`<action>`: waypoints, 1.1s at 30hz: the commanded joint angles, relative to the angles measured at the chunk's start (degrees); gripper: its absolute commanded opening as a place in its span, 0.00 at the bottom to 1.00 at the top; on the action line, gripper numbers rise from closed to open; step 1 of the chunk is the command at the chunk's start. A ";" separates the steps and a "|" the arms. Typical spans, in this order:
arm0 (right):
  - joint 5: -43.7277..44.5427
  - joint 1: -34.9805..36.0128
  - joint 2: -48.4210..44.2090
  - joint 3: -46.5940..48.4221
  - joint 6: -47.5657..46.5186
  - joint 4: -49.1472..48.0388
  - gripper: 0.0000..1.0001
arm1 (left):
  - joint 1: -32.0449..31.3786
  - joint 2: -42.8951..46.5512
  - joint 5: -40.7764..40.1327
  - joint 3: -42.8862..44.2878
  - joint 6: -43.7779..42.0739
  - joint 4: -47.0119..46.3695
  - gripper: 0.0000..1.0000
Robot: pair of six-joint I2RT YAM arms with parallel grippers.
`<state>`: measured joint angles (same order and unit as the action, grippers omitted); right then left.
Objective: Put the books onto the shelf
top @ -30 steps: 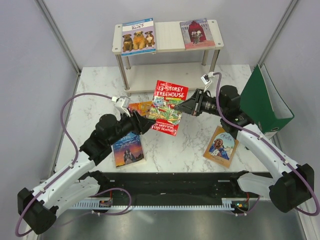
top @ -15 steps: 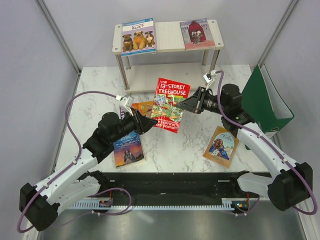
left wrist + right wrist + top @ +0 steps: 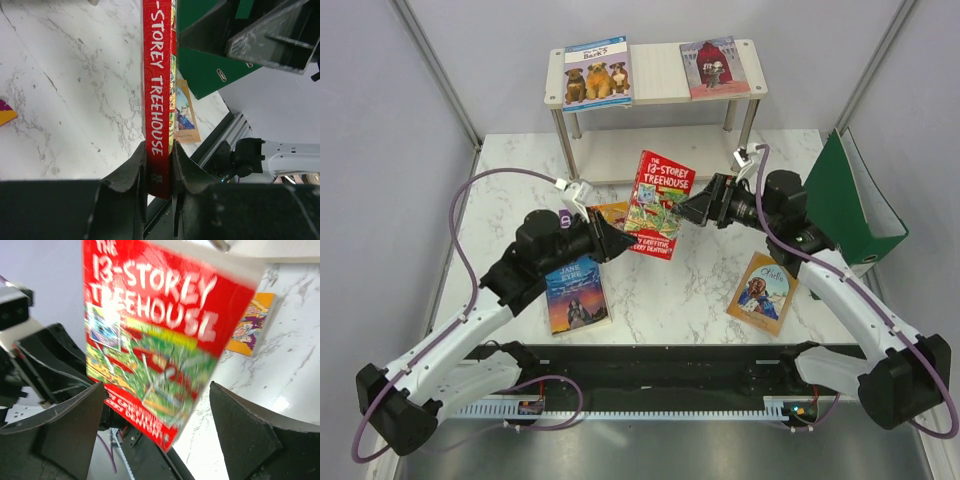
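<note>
The red Treehouse book [image 3: 658, 203] hangs upright above the table's middle. My left gripper [image 3: 618, 240] is shut on its lower spine edge [image 3: 158, 150]. My right gripper [image 3: 688, 208] stands open beside the book's right edge; its fingers [image 3: 75, 415] straddle the cover [image 3: 155, 340] without touching it. The shelf [image 3: 655, 75] stands at the back, with the three-dogs book [image 3: 597, 73] and a red-covered book [image 3: 715, 67] flat on its top board. Jane Eyre [image 3: 576, 295], the tan portrait book [image 3: 763, 292] and the yellow-purple book [image 3: 607, 213] lie on the table.
A large green ring binder [image 3: 845, 200] stands open at the right edge of the marble table [image 3: 660, 300]. Grey walls close in both sides. The shelf's lower board [image 3: 650, 150] is behind the held book.
My right gripper has opened and let go of the Treehouse book. My left gripper has closed on it and raised it slightly toward the shelf.
</note>
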<state>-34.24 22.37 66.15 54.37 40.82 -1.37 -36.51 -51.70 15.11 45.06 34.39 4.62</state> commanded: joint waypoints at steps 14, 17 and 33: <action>8.66 0.30 -9.81 -19.03 -5.05 3.13 0.93 | 20.67 -28.08 20.87 61.53 3.65 21.04 0.02; 9.19 0.39 -9.64 -23.33 -4.26 0.15 0.93 | 27.45 -36.43 28.53 71.29 9.36 21.57 0.02; 8.84 0.66 -9.20 -33.36 -2.06 -5.49 0.94 | 35.55 -52.90 34.38 79.23 28.45 8.83 0.02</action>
<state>-25.36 22.76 56.95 21.10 38.35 -2.90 -1.15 -109.34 49.17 126.85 58.28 24.01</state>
